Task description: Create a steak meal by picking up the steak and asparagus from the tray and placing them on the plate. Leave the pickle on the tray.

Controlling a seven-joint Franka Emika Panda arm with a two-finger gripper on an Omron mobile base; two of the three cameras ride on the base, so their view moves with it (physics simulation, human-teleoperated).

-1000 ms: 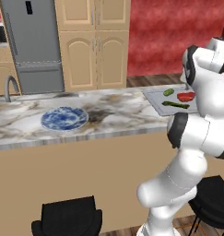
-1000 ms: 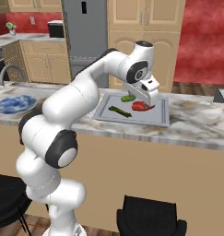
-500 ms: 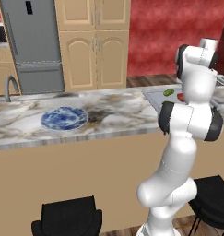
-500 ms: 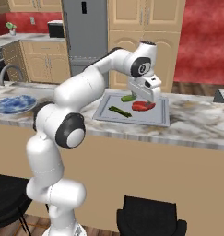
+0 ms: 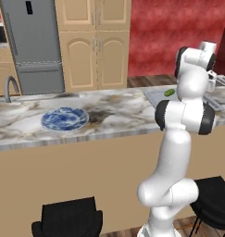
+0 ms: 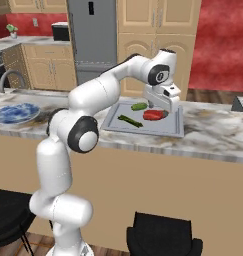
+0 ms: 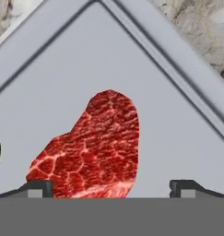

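The red steak (image 6: 154, 115) lies on the grey tray (image 6: 118, 126), toward its right side. The long dark asparagus (image 6: 130, 121) lies to its left and the stubby green pickle (image 6: 139, 106) sits behind it. My gripper (image 6: 161, 107) hangs open just above the steak. In the hand view the steak (image 7: 92, 150) lies between and ahead of the spread fingertips (image 7: 39, 188), on the bare tray (image 7: 62, 78). The blue and white plate (image 5: 64, 118) rests far to the left on the counter. From the left base view my arm hides most of the tray (image 5: 153, 96); the pickle (image 5: 169, 92) peeks out.
The marble counter (image 6: 213, 135) runs across both base views, with a sink faucet (image 5: 9, 85) at its left end. Black stools (image 6: 160, 237) stand in front of it. A steel fridge (image 5: 33, 46) and wooden cabinets line the back wall.
The arm's middle joints have swung up and straightened. The hand has stayed over the steak on the tray, jaws still open. The food has not moved.
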